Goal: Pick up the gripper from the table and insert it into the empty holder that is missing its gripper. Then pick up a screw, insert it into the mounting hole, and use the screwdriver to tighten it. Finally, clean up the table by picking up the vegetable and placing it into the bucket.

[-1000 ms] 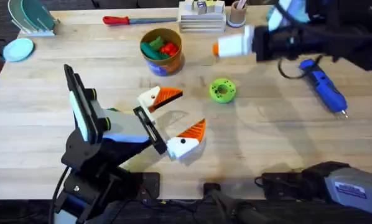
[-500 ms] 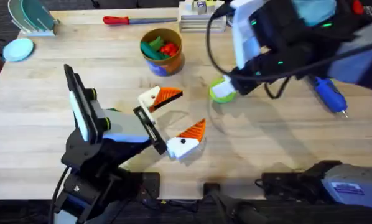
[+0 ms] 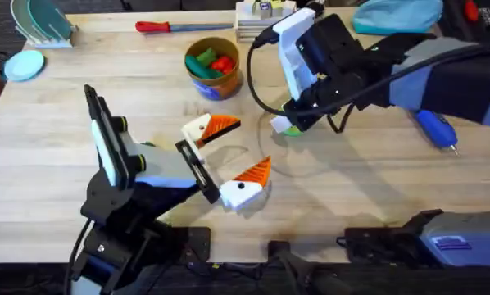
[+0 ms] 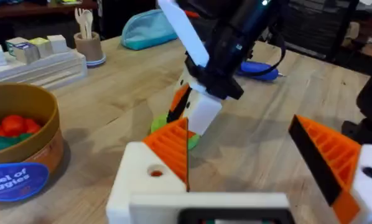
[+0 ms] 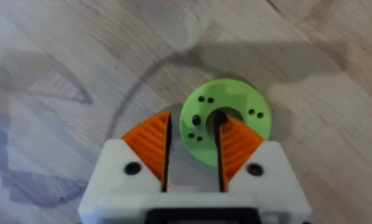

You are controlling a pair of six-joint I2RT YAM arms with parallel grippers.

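R gripper (image 5: 192,146), white w/ orange ribbed pads, jaws apart, is straddling rim of flat green plastic ring (image 5: 224,120) mid-table; L gripper (image 3: 230,157) is idling open nearby

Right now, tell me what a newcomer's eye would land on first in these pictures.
First, the right gripper, reaching across mid-table and poised open straddling the rim of a flat green ring. Next, the left gripper near the table's middle, open, its white mounts carrying orange ribbed pads. Then the tan bucket toward the far edge, holding red and green toy vegetables, and the blue powered screwdriver lying at the right.
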